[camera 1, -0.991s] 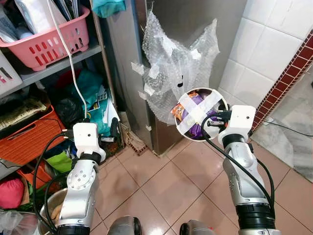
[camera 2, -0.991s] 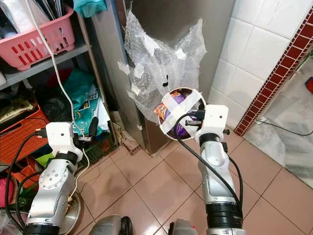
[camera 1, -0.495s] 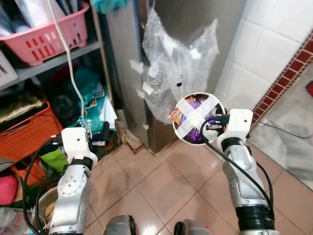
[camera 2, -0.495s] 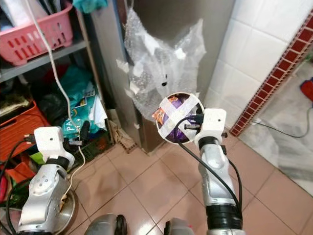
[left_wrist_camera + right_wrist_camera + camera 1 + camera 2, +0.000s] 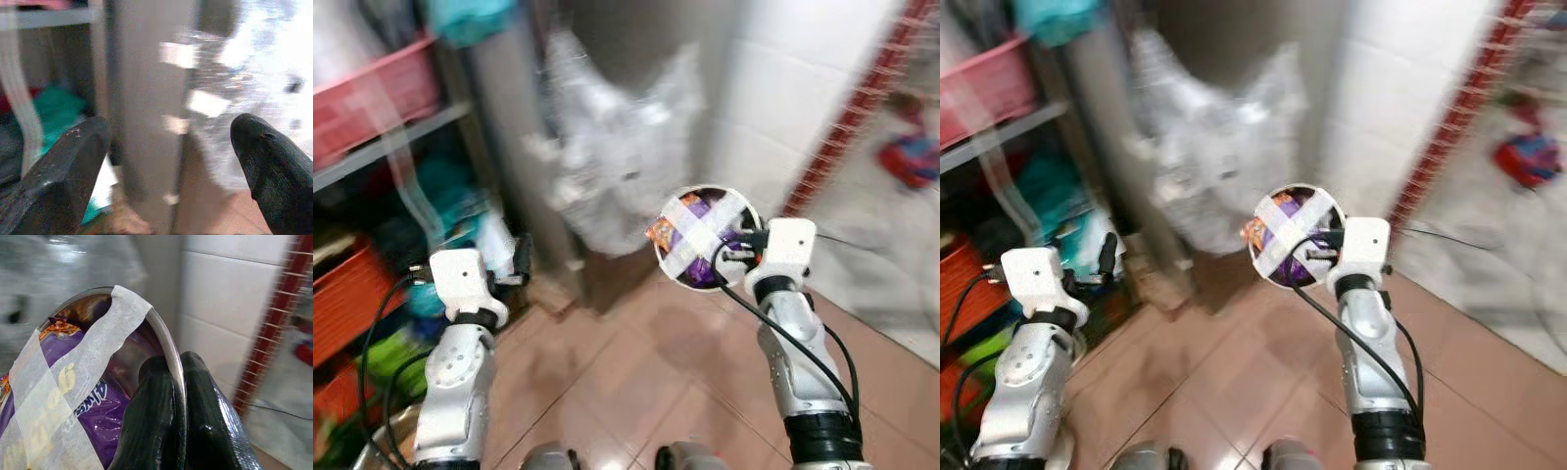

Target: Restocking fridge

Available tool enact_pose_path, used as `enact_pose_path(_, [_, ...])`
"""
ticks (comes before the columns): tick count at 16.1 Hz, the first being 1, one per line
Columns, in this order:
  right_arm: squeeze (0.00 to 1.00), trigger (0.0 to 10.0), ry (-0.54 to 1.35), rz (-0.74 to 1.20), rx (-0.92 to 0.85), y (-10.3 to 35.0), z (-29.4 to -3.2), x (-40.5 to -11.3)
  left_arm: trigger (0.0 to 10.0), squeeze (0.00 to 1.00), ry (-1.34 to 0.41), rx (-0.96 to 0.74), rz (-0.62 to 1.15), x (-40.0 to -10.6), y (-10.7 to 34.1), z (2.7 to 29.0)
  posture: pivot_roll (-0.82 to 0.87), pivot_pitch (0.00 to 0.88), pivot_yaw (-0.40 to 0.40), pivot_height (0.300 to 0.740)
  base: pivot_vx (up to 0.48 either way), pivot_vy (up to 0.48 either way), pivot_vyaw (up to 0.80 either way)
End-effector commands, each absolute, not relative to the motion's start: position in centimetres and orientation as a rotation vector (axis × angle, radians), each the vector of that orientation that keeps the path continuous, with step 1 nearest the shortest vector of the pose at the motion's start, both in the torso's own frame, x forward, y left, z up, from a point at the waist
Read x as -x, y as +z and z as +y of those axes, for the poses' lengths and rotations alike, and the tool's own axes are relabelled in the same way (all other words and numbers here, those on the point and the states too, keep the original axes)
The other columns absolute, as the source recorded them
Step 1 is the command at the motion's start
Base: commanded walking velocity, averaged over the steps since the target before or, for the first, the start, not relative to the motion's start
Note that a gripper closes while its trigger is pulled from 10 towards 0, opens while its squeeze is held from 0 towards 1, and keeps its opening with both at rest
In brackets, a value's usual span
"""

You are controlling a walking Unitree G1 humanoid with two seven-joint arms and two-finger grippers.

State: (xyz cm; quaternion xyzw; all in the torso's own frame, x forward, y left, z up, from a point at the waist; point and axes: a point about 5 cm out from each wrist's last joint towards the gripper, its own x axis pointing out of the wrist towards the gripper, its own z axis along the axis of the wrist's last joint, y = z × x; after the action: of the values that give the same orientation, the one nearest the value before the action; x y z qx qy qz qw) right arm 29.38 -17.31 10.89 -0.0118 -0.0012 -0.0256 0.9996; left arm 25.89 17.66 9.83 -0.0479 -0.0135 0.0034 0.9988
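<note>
The fridge [image 5: 607, 88], grey and blurred, stands ahead with bubble wrap [image 5: 607, 166] taped to its front. A steel bowl [image 5: 168, 352] crossed with white tape [image 5: 68, 396] holds purple snack packets [image 5: 102, 411], the lettering too blurred to read. The right gripper [image 5: 177, 396] has its jaws pinched on the bowl's rim, held up before the fridge. The left gripper [image 5: 171, 161] has its jaws wide apart and empty.

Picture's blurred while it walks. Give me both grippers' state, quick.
Left gripper: open, holding nothing.
Right gripper: shut on the rim of the taped bowl of snack packets.
</note>
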Motion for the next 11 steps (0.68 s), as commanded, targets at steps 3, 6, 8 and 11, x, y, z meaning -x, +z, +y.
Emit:
enact_pose_path(3, [0.00, 10.0, -0.038, -0.034, 0.017, 11.49, -16.93, -29.54, 10.0, 0.00, 0.013, 0.105, -0.017, -25.82, 9.83, 17.88, 0.04, 0.087, 0.029, 0.740, 0.000, 0.445, -0.80])
enact_pose_path(6, [0.00, 10.0, -0.037, -0.033, 0.021, 11.40, -16.89, -29.50, 10.0, 0.00, 0.011, 0.110, -0.012, -25.90, 9.77, 17.80, 0.04, 0.085, 0.030, 0.740, 0.000, 0.000, -0.80])
enact_pose_path(8, [0.00, 10.0, -0.036, -0.034, 0.020, 11.49, -16.85, -29.61, 10.0, 0.00, 0.010, 0.111, -0.010, -25.98, 9.77, 17.74, 0.03, 0.084, 0.028, 0.740, 0.000, 0.000, -0.80])
enact_pose_path(11, [0.00, 10.0, -0.035, -0.037, 0.017, 11.61, -16.80, -29.78, 10.0, 0.00, 0.011, 0.119, -0.006, -26.06, 9.75, 17.67, 0.04, 0.083, 0.026, 0.740, 0.000, 0.000, -0.80])
